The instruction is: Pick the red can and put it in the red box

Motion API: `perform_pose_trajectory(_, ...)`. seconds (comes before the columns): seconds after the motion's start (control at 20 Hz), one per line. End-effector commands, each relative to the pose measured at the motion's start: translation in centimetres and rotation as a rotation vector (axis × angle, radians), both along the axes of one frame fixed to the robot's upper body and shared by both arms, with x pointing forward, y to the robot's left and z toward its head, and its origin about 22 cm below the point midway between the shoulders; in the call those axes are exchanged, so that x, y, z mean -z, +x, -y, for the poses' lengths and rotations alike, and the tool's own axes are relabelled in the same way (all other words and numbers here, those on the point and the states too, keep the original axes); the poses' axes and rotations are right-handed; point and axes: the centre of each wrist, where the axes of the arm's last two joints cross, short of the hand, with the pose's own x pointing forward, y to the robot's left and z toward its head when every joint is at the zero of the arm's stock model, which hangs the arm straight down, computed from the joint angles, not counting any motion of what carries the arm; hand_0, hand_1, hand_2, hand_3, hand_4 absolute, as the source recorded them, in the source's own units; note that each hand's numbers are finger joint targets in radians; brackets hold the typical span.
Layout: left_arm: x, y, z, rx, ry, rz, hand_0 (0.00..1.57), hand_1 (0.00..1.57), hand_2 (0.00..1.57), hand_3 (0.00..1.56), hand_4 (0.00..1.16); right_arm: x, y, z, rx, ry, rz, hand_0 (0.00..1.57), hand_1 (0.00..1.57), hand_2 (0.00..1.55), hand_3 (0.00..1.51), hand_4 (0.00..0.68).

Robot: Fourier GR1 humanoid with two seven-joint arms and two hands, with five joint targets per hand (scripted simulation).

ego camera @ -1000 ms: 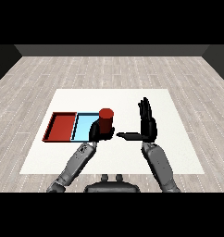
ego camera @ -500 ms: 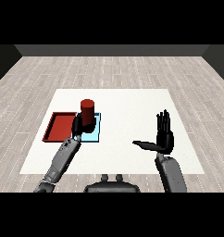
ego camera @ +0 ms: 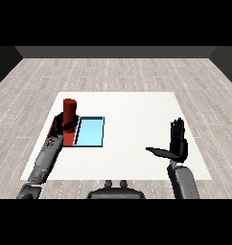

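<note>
The red can [ego camera: 69,111] stands upright in my left hand [ego camera: 62,126], whose fingers curl round its lower part. It hangs over the red tray [ego camera: 69,137], most of which is hidden behind the can, hand and forearm. To the right of that tray lies the light blue tray [ego camera: 90,132] with nothing in it. My right hand [ego camera: 177,146] is far off at the right of the table, fingers straight up and thumb stretched to the left, holding nothing.
The white table [ego camera: 132,115] ends in wooden floor on all sides. The two trays lie side by side at the table's left; my left forearm [ego camera: 45,160] reaches in from the lower left.
My left hand has carried the can leftward from over the blue tray to over the red tray. The right hand has drawn back to the right and nearer me.
</note>
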Motion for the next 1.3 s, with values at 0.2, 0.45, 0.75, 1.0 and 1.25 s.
perform_pose_trajectory(0.2,1.8,0.0,-10.4,-0.202,0.146,-0.14,1.57,1.57,1.56,1.47,1.04,0.4,1.2,1.1,-0.019,0.008,-0.004,0.0,0.0,0.0,0.0,0.0)
perform_pose_trajectory(0.45,4.7,1.6,-9.0,-0.231,0.166,-0.312,1.57,1.57,1.49,1.4,1.03,3.1,0.1,-1.1,-0.041,-0.035,-0.007,0.0,0.0,0.0,0.0,0.0)
perform_pose_trajectory(0.75,8.3,0.3,-8.2,-0.244,0.202,-0.439,0.83,0.83,0.86,0.93,0.82,3.4,3.5,-0.4,-0.01,-0.116,-0.053,0.0,0.0,0.0,0.0,0.0)
perform_pose_trajectory(1.0,9.7,-0.7,-8.2,-0.18,0.117,-0.466,1.36,1.36,1.33,1.11,0.81,4.6,3.7,-1.3,0.023,-0.143,-0.043,0.0,0.0,0.0,0.0,0.0)
perform_pose_trajectory(1.25,8.3,0.2,-8.9,-0.068,0.3,-0.647,0.0,0.0,0.0,0.0,0.27,3.7,3.8,-1.2,0.011,-0.123,-0.017,0.0,0.0,0.0,0.0,0.0)
